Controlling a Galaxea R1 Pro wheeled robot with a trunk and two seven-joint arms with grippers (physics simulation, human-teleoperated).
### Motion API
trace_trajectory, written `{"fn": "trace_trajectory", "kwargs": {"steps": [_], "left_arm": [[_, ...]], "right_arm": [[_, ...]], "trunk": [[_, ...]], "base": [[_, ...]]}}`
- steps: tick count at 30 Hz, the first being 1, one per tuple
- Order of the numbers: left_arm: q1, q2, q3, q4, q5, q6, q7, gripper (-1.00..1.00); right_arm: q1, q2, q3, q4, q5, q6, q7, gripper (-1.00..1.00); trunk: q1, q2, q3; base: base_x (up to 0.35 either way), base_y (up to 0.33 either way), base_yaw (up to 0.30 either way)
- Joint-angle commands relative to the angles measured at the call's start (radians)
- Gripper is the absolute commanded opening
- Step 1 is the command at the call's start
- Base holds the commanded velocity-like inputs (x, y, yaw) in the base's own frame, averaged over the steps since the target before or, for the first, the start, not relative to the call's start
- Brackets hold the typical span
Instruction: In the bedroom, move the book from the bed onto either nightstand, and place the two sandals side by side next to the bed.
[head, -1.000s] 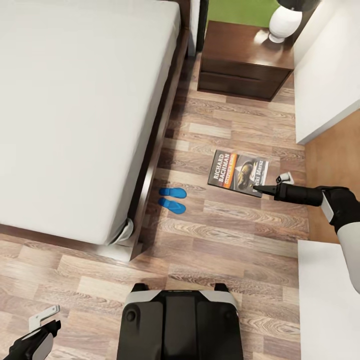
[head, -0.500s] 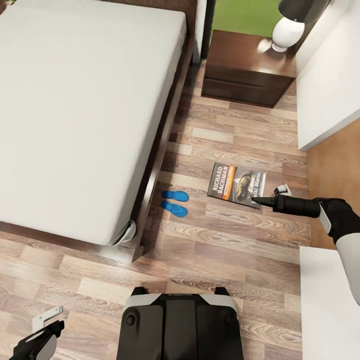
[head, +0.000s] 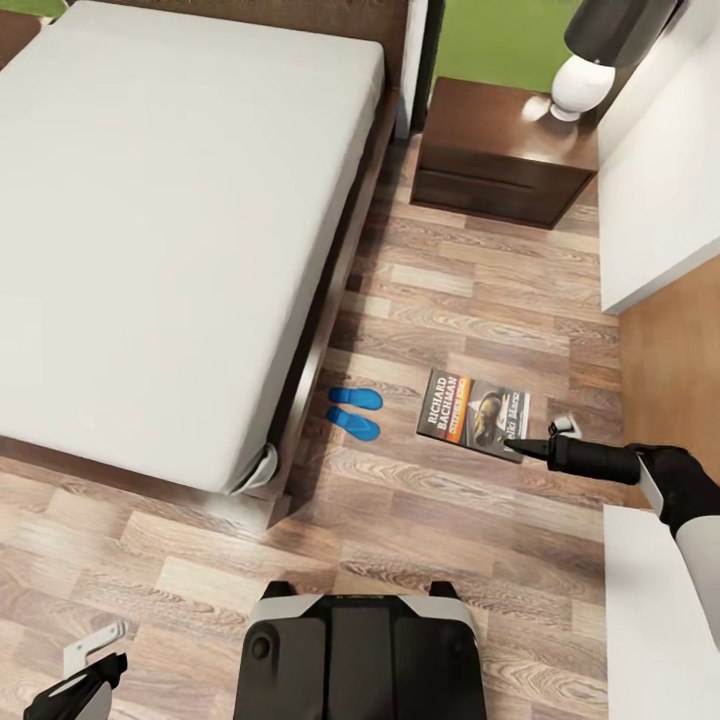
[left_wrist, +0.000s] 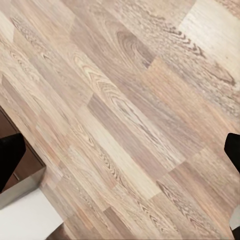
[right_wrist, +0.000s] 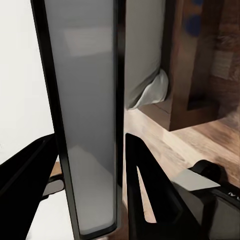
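lifted "richard bachman" book (head: 474, 414) in right tool (head: 535, 441)

The right gripper (right_wrist: 90, 165) grips the book (right_wrist: 85, 115) edge-on — bed (right_wrist: 145, 55) corner beyond.

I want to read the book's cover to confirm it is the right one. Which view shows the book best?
The head view: the book appears cover-up with its orange band and white lettering, its corner at the right gripper. The right wrist view shows it edge-on between the fingers, with no cover visible. The left wrist view looks at the wooden floor.
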Motion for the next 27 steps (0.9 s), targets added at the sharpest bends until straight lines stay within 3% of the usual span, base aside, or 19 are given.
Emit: {"fn": "trace_trajectory", "kwargs": {"steps": [1,6,17,27], "left_arm": [[0.000,0.000,-0.003,-0.001,0.010,0.000,0.003,1.00],[0.002,-0.001,-0.003,0.000,0.010,0.000,0.003,1.00],[0.016,-0.003,-0.003,0.001,0.010,0.000,0.003,1.00],[0.035,-0.010,-0.006,0.000,0.010,0.000,0.003,1.00]], "right_arm": [[0.008,0.000,-0.006,0.000,0.002,0.010,0.004,-1.00],[0.054,-0.002,-0.015,0.000,0.002,0.009,0.004,-1.00],[0.173,-0.003,-0.106,0.000,0.003,0.007,0.004,-1.00],[0.264,0.004,-0.130,0.008,0.003,-0.093,-0.035,-1.00]], "trunk": [[0.001,-0.001,0.001],[0.001,-0.001,0.009],[0.001,-0.001,0.027],[0.001,-0.001,0.043]], "base": [[0.000,0.000,0.073],[0.000,0.000,0.073],[0.000,0.000,0.041],[0.000,0.000,0.004]]}}
